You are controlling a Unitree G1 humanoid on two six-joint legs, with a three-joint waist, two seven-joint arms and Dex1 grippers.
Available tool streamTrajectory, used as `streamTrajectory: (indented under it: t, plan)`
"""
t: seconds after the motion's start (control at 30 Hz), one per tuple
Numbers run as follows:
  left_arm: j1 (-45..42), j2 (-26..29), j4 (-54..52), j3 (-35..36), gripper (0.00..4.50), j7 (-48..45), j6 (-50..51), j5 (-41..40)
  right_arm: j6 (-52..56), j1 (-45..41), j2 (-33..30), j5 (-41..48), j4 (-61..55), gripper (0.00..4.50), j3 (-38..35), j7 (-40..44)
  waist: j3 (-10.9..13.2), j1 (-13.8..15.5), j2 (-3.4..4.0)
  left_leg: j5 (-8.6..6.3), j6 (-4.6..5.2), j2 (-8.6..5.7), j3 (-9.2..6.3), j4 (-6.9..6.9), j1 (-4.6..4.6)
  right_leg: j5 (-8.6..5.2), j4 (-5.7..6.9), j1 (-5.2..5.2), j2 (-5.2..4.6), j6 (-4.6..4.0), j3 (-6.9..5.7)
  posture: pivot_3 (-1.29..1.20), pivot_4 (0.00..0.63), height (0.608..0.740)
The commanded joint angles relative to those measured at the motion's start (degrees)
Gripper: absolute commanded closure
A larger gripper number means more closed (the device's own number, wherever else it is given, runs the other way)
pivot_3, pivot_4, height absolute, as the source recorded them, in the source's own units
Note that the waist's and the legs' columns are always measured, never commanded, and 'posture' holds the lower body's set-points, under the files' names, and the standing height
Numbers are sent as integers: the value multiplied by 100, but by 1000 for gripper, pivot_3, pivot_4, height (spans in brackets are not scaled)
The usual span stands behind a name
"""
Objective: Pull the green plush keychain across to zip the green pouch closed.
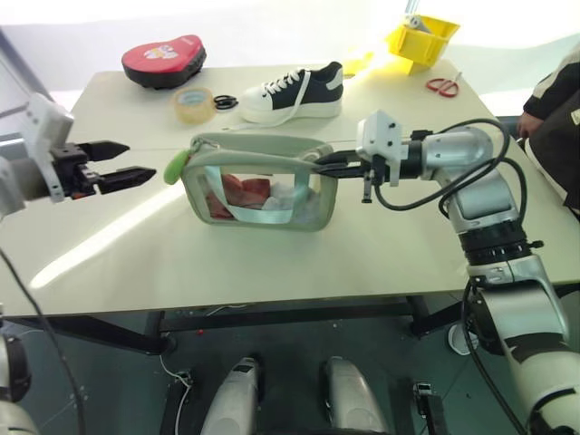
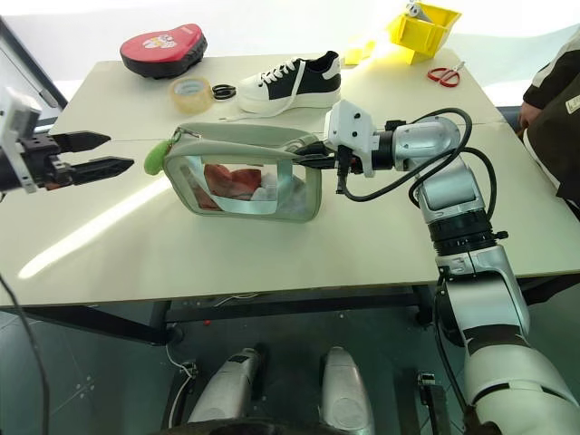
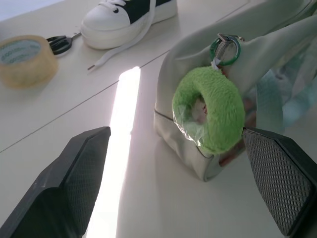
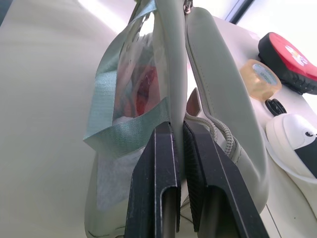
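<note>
On the table (image 1: 272,263), right jaws pinch the green pouch (image 1: 263,186); the green plush keychain (image 3: 210,109) sits just beyond the tips of the wide-open left jaws.

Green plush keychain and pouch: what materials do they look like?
Green plush keychain: fuzzy lime pile fabric, matte, looks soft, hung from a small metal ring. Green pouch: smooth sage fabric or faux leather, unclear which; clear plastic window shows contents; woven strap.
</note>
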Motion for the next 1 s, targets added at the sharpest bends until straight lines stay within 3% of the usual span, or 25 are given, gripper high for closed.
streamTrajectory:
  t: [0.03,0.33,0.43,0.67,1.0]
  plan:
    - [-158,-123,-162,-17,0,-68,6,-27,-57,-174,28,4,-17,4489,-52,-36,0,-16,0,0,0,0,0,0,0,0,0,-1,0,0,0,0,150,740]
    - [77,-339,-245,-167,0,-67,-170,239,-20,-210,-1,-36,-60,4489,-27,-30,0,-49,0,0,0,0,0,0,0,0,16,-6,0,0,1,0,150,740]
    - [27,-314,-141,-182,859,-99,-227,337,1,-215,17,-53,-58,4500,-34,-63,0,-47,0,0,0,0,0,0,0,0,17,-6,0,0,1,0,150,740]
    - [-33,-433,-39,-181,4353,-60,-313,431,13,-206,42,-39,-97,4500,-26,-75,0,-47,0,0,0,0,-1,0,0,0,17,-6,-1,0,1,0,150,740]
    - [-921,-421,-344,130,4436,57,33,25,-12,-187,55,-30,-122,4500,-36,-100,0,-38,-1,0,0,-1,-1,3,0,0,18,-5,-1,0,1,0,150,740]
